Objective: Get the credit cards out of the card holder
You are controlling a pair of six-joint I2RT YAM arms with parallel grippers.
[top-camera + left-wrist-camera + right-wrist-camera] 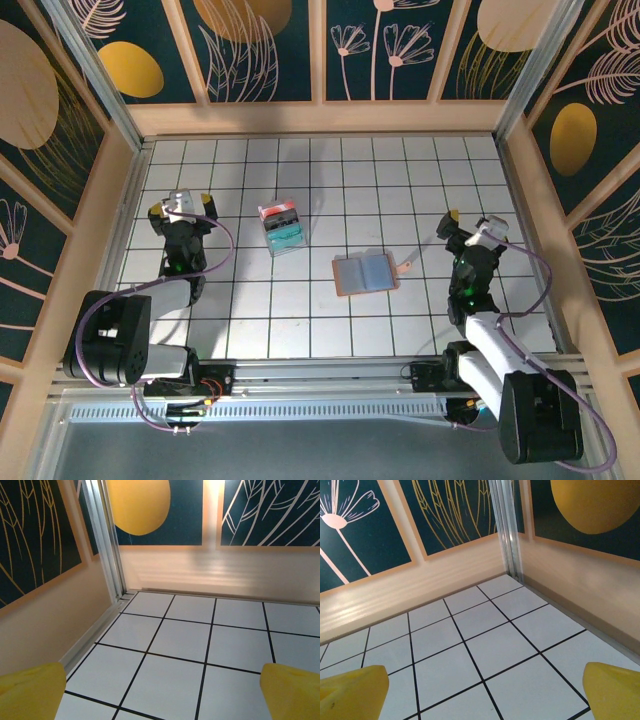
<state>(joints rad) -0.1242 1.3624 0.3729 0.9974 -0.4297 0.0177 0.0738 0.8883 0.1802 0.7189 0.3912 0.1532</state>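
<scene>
so, both arms sit at their own sides of the white tiled table [250, 320], and neither one has anything in it. the left gripper [183, 206] is over the left-hand tiles, close to the left wall, with its jaws spread as wide as they go and empty. in its wrist view the two yellow fingertips [30, 692] sit at the bottom corners, with bare tile and the far left corner of the enclosure between them. the right gripper [472, 222] is over the right-hand tiles, also spread wide and empty. in its wrist view the yellow fingers [352, 692] frame bare tile and the far right corner.

the card holder [365, 272] lies flat on the table, opened out. its blue-grey faces are up, with the orange-tan border round them. it sits a bit right of centre, slightly skewed to the grid. a small tan tab [407, 264] sticks out at its right edge. the holder is between the two grippers, nearer the right one and touching neither. credit cards: can't pick any out from above, too small to tell whether they sit in the holder's pockets. a small clear box [281, 228] with red and teal contents stands up-left of the holder, apart from it, roughly mid table.
</scene>
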